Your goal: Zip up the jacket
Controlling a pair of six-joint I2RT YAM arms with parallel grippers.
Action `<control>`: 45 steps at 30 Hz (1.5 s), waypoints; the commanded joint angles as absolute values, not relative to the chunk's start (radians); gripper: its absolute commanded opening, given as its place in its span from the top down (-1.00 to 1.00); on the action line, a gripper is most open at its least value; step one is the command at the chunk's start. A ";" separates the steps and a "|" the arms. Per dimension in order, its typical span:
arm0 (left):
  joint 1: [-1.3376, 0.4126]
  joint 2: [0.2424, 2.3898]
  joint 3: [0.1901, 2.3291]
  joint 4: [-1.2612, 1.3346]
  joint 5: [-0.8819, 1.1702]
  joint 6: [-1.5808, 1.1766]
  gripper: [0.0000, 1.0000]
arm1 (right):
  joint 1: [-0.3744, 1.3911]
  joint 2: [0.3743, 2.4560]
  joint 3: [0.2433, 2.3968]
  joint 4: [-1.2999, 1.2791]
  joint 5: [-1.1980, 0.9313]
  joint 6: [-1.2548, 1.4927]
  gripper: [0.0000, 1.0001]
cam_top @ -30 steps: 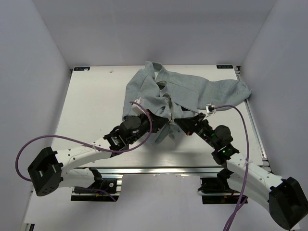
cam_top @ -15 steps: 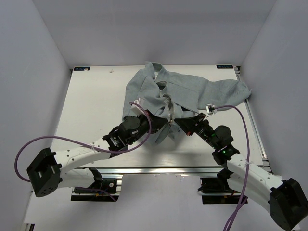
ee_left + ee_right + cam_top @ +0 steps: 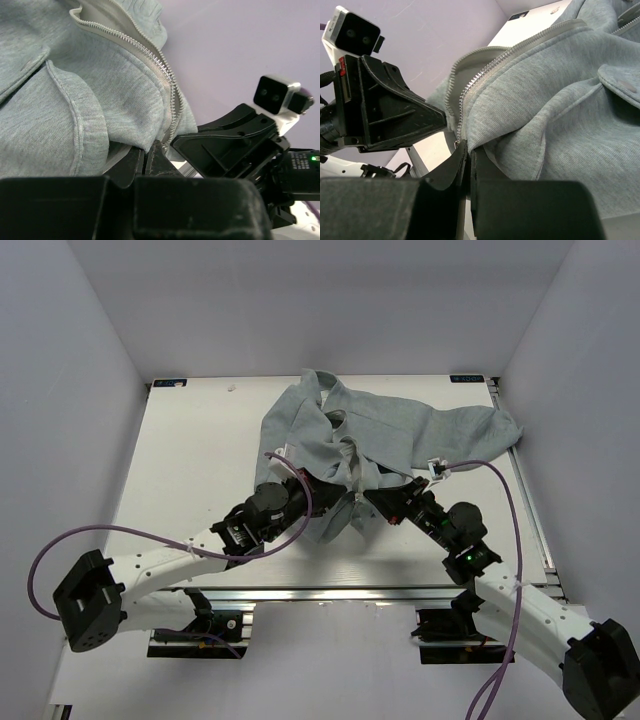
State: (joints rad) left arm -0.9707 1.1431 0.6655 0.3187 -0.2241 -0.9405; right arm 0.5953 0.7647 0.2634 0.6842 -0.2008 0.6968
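Where the arms meet, the left end effector (image 3: 148,156) and right end effector (image 3: 468,152) each pinch a bottom edge of the jacket (image 3: 400,430) beside its zipper (image 3: 161,67). It looks open, so all zipping is left. Farther back, the rest lies bunched on the worktop (image 3: 200,460)

White table (image 3: 200,460), one garment on it.
Grey-green jacket (image 3: 400,430) lies rumpled over the far middle and right; a sleeve reaches the right edge.

Crumpled jacket (image 3: 400,425) on table (image 3: 190,460), left gripper (image 3: 332,498), right gripper (image 3: 374,498) pinching its hem
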 commanded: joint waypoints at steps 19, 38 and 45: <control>-0.977 1.158 0.687 0.380 -0.166 -0.946 1.00 | 0.597 0.798 0.288 0.838 -0.232 0.724 1.00; -0.977 1.123 0.666 0.385 -0.178 -0.954 1.00 | 0.595 0.776 0.278 0.785 -0.215 0.716 1.00; -0.977 1.129 0.664 0.391 -0.167 -0.956 1.00 | 0.597 0.781 0.268 0.814 -0.225 0.727 1.00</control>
